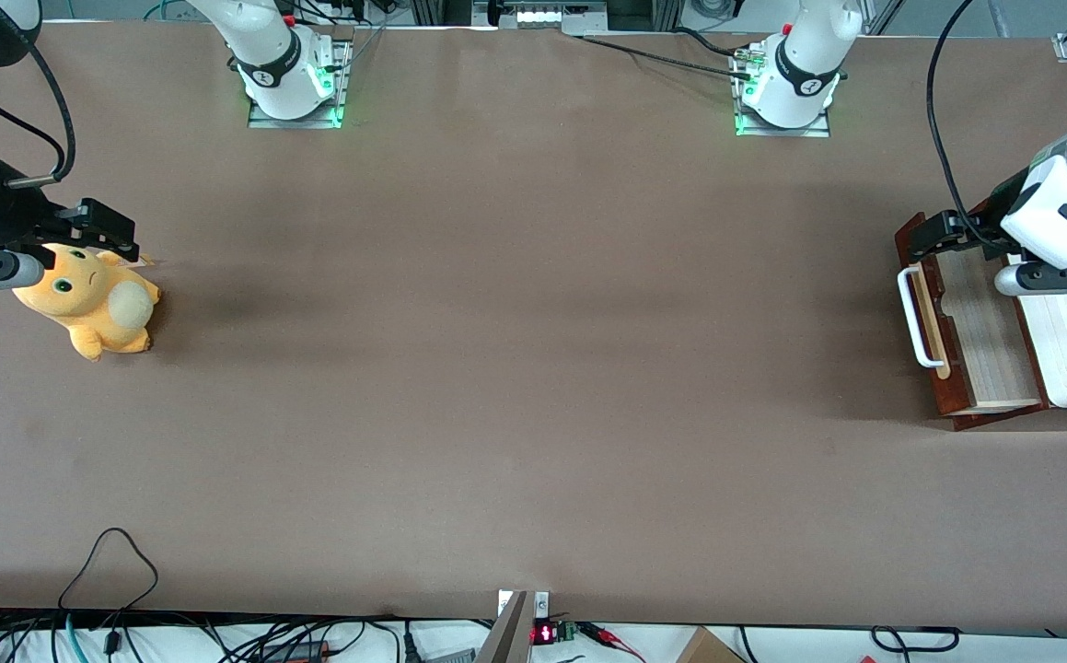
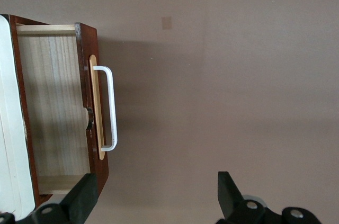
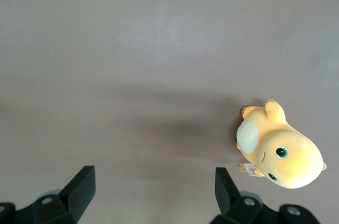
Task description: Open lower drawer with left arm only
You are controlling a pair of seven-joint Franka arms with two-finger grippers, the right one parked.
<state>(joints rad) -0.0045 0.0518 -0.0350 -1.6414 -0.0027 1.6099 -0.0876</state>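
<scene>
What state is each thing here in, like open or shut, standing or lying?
lower drawer: pulled open, nothing visible inside.
white loop handle: free, nothing gripping it.
left arm's pincer: open, holding nothing, above the drawer's end farther from the front camera.
plush toy: lying at the parked arm's end.

Plush (image 1: 91, 308) on table (image 1: 533, 368)
It lies at the parked arm's end, well apart from the claw (image 1: 933, 232) at the working arm's.

We take this for a robotics lab — white arms bolted to metal base plates (image 1: 294, 115) lit green, on a long table (image 1: 515, 368) under plain brown covering. Loose black cables (image 1: 110, 571) and a small circuit board with a red display (image 1: 547, 633) edge it — test props include a plush toy (image 1: 96, 304).
</scene>
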